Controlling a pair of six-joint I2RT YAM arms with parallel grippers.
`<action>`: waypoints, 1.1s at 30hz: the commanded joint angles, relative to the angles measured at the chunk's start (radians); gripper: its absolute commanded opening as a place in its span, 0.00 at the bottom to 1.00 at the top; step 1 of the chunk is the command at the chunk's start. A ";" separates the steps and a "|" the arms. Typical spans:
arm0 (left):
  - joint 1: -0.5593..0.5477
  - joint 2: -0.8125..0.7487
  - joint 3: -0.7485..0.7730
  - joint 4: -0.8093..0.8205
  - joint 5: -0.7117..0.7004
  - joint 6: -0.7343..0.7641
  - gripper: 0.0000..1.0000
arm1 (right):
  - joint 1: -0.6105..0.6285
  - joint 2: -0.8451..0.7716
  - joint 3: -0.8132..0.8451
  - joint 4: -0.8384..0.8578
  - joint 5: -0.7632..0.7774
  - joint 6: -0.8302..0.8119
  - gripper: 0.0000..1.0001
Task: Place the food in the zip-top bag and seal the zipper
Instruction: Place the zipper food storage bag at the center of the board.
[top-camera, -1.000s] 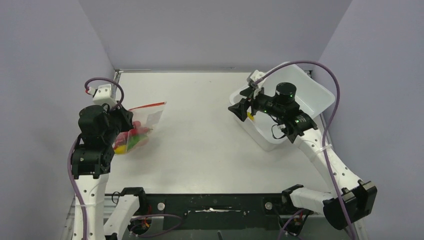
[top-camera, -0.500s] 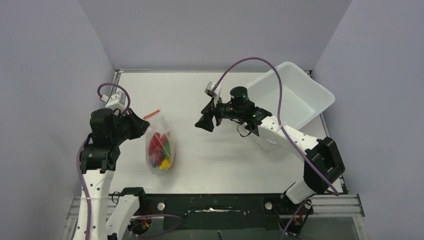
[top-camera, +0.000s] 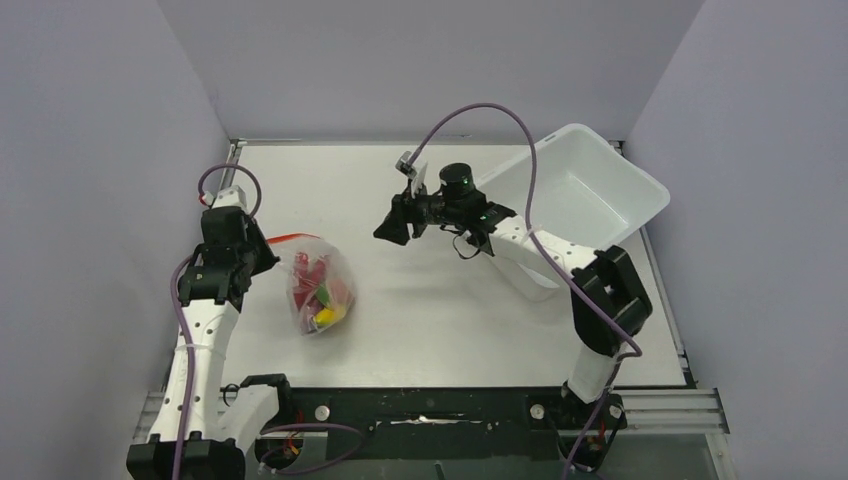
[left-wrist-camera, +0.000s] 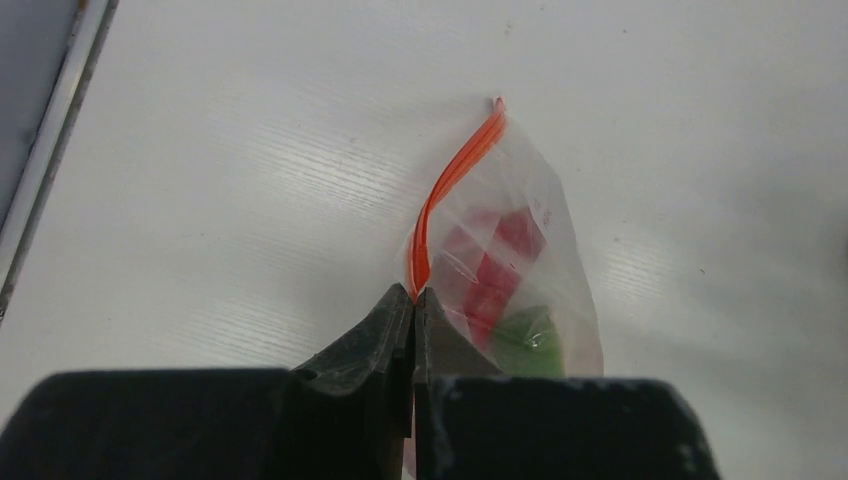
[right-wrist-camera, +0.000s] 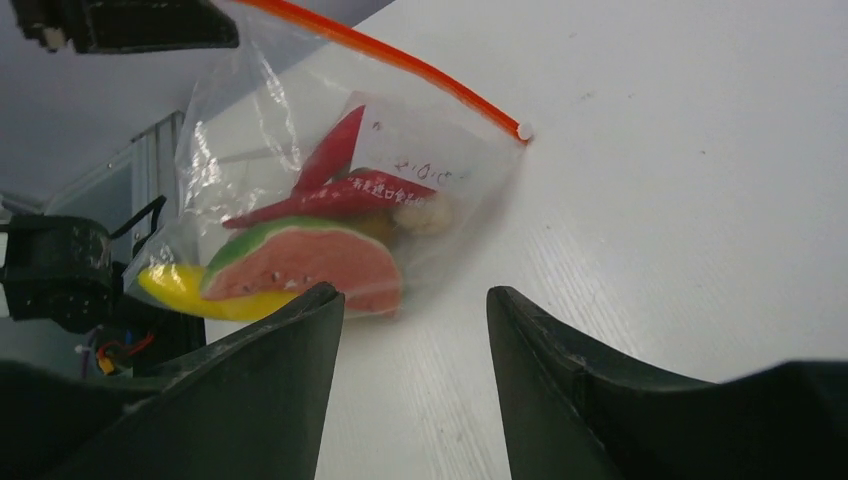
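The clear zip-top bag (top-camera: 322, 283) hangs from my left gripper over the white table at the left, holding the food: red chilies (right-wrist-camera: 340, 185), a watermelon slice (right-wrist-camera: 305, 262), a yellow banana (right-wrist-camera: 185, 287) and a green piece (left-wrist-camera: 525, 337). Its orange-red zipper (left-wrist-camera: 450, 180) runs along the mouth and also shows in the right wrist view (right-wrist-camera: 390, 55). My left gripper (left-wrist-camera: 414, 296) is shut on the near end of the zipper. My right gripper (top-camera: 388, 231) is open and empty, to the right of the bag; its jaws stand wide apart above bare table (right-wrist-camera: 412, 300).
A white rectangular bin (top-camera: 580, 200) stands tilted at the back right, behind my right arm. Grey walls close in the table on the left, back and right. The table's metal edge (left-wrist-camera: 50, 150) runs along the left.
My left gripper has come down while gripping the zipper end, and the bag has turned. My right arm has left the bin and reached further left toward the bag.
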 joint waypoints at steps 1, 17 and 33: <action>0.017 -0.034 0.012 0.058 -0.124 0.033 0.00 | 0.021 0.159 0.142 0.094 0.005 0.218 0.54; 0.039 -0.089 -0.065 0.180 -0.223 0.160 0.00 | 0.186 0.482 0.231 0.268 -0.034 0.332 0.56; 0.037 -0.080 -0.117 0.240 -0.219 0.175 0.00 | 0.235 0.634 0.263 0.411 -0.005 0.273 0.16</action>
